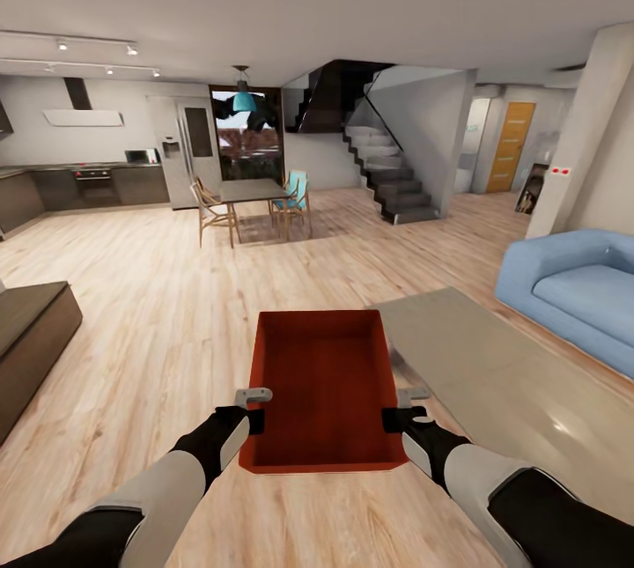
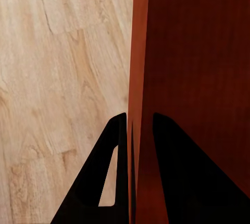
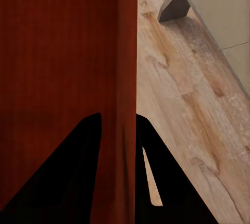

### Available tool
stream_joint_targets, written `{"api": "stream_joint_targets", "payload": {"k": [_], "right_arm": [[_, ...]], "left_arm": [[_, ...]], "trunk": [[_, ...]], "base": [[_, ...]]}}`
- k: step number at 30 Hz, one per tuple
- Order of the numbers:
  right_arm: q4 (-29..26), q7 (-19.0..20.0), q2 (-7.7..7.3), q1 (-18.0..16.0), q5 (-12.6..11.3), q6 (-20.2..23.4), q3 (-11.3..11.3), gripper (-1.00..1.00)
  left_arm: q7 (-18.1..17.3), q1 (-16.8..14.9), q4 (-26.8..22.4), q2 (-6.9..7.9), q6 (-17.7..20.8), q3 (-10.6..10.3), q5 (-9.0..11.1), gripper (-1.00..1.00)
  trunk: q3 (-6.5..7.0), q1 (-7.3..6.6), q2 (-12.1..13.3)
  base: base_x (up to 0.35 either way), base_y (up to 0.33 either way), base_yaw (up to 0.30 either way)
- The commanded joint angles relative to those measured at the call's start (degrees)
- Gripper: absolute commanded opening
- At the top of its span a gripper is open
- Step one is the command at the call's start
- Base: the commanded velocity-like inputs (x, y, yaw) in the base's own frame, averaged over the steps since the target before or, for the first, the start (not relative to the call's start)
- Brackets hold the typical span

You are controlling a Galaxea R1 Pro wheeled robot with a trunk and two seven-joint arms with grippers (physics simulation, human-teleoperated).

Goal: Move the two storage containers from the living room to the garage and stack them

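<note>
One orange-red storage container, open-topped and empty, hangs level over the light wood plank floor of the living room, straight in front of me. My left gripper is shut on its left wall and my right gripper is shut on its right wall. In the left wrist view the two dark fingers of the left gripper straddle the container wall. The right wrist view shows the right gripper clamping the container wall the same way. The garage is out of view.
A low grey table stands close at the right, with a blue sofa beyond it. A dark bench is at the left. Further off are a dining table with chairs, stairs and an orange door.
</note>
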Motion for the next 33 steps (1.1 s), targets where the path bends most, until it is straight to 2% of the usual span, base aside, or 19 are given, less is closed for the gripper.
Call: {"api": "stream_joint_targets", "payload": {"k": [1,15,33], "right_arm": [[0.14,-0.49,-0.31,-0.06,-0.83,-0.30,0.07,-1.00],[0.14,-0.49,-0.23,-0.05,-0.84,-0.31,0.05,-1.00],[0.14,-0.49,-0.29,-0.05,-0.84,-0.31,0.04,-1.00]], "left_arm": [[1.13,-0.03,-0.17,0.06,0.50,0.04,-1.37,-1.00],[1.11,-0.01,-0.17,0.08,0.52,0.04,-1.10,-1.00],[1.02,-0.03,-0.17,0.08,0.43,0.04,-1.10,-1.00]], "trunk": [[-0.13,0.07,-0.13],[-0.13,0.07,-0.13],[0.24,0.07,-0.13]], "base": [[0.322,0.000,0.000],[0.322,0.000,0.018],[0.322,0.000,0.227]]}}
